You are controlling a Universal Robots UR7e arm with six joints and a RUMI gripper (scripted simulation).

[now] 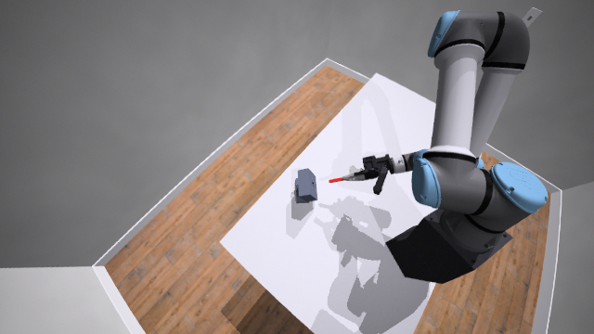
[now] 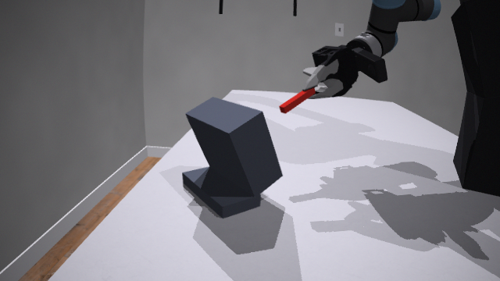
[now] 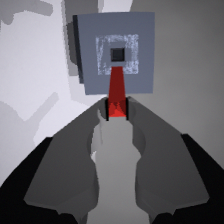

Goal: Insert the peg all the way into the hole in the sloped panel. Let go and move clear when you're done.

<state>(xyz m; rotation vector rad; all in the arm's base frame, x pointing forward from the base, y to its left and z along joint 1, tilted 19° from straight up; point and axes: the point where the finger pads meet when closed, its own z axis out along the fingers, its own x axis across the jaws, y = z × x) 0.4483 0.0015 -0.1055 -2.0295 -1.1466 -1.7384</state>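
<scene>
Short of the sloped panel (image 1: 306,185) (image 2: 255,152) (image 3: 142,57), your gripper (image 1: 345,178) (image 2: 312,90) (image 3: 117,99) grasps the red peg (image 1: 336,180) (image 2: 297,101) (image 3: 117,90), its tip apart from the block.

A bare robot test room: white table (image 1: 269,218) (image 2: 137,242); plank floor (image 1: 186,209) (image 2: 94,215); plain grey walls (image 1: 139,93) (image 2: 70,78); mounted arm (image 1: 455,97) (image 2: 380,23).

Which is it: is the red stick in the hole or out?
Out. The red stick ends in mid-air, a gap separating it from the grey block.
</scene>
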